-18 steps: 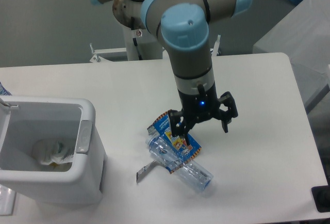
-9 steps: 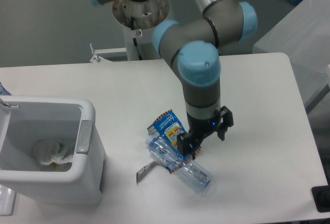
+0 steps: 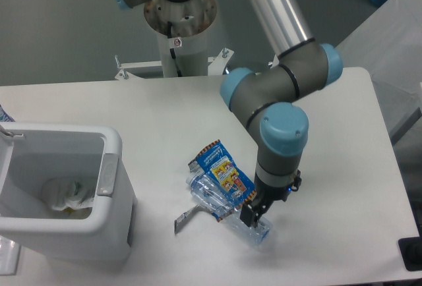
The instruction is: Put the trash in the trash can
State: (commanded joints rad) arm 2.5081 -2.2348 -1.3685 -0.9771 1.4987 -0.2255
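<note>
White table: gripper coming down above bottle, wrapper overlapping it.
Your jaws are open; bottle may roll away.

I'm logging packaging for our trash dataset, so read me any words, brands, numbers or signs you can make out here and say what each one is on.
No text can be read.
Blue snack wrapper: colourful print, too blurred to read.
Clear plastic bottle: no label readable.
Small red and white sticker on the robot base column: a sign of some kind, too small to read.
White trash can: no markings visible.
</note>
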